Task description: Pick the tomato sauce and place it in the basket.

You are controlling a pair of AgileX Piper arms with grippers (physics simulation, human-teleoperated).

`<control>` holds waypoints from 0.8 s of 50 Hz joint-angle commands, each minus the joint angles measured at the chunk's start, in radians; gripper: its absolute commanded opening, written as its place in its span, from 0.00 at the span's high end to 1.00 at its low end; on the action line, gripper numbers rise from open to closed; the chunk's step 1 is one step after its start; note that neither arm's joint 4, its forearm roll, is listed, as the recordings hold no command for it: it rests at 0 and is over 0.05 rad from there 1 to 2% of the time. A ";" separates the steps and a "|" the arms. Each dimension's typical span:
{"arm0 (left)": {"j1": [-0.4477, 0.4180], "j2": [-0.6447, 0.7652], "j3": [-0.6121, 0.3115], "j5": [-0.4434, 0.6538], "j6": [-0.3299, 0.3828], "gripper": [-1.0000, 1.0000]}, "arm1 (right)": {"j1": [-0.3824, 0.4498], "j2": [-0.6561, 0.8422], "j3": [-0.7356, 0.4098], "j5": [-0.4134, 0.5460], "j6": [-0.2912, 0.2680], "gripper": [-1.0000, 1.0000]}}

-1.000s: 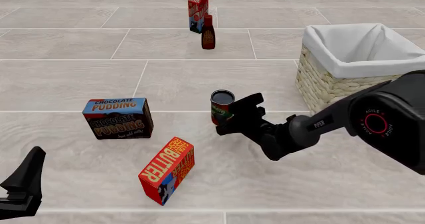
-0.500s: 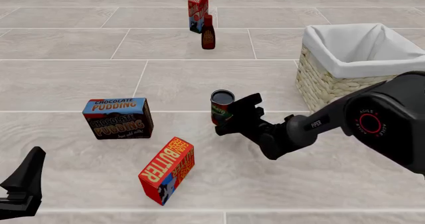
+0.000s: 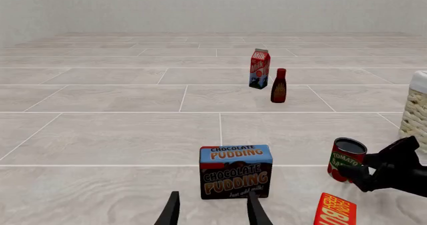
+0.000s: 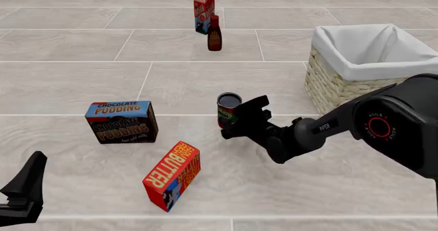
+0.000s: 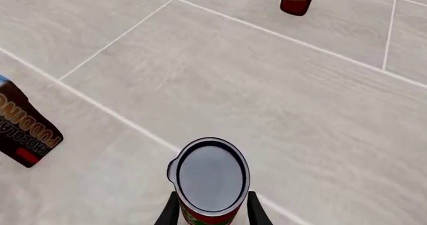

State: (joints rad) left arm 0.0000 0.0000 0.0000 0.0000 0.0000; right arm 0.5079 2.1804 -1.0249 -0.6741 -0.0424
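Red-labelled, green-banded tomato sauce can (image 4: 228,110) stands upright left of the basket (image 4: 337,84), between the open fingers of my right gripper (image 4: 241,119); chocolate pudding box (image 4: 122,121) farther left. My left gripper (image 3: 212,210) is spread.

Basket (image 4: 383,61) cropped at right edge

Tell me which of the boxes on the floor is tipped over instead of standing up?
The red-and-yellow butter box nearest the camera lies tilted on its side; the blue-and-brown chocolate pudding box and the red-and-blue milk carton stand upright.
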 commanded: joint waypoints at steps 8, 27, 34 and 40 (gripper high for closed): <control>0.000 0.000 0.000 0.000 0.000 0.00 | 0.000 0.007 -0.007 -0.001 0.001 0.00; 0.000 0.000 0.000 0.000 0.000 0.00 | 0.016 0.015 -0.006 0.005 -0.036 1.00; 0.000 0.000 0.000 0.000 0.000 0.00 | 0.026 0.009 0.000 0.003 -0.041 1.00; 0.000 0.000 0.000 0.000 0.000 0.00 | 0.026 0.003 0.006 0.002 -0.038 1.00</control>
State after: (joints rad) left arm 0.0000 0.0000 0.0000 0.0000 0.0000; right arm 0.5195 2.1868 -1.0299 -0.6735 -0.1002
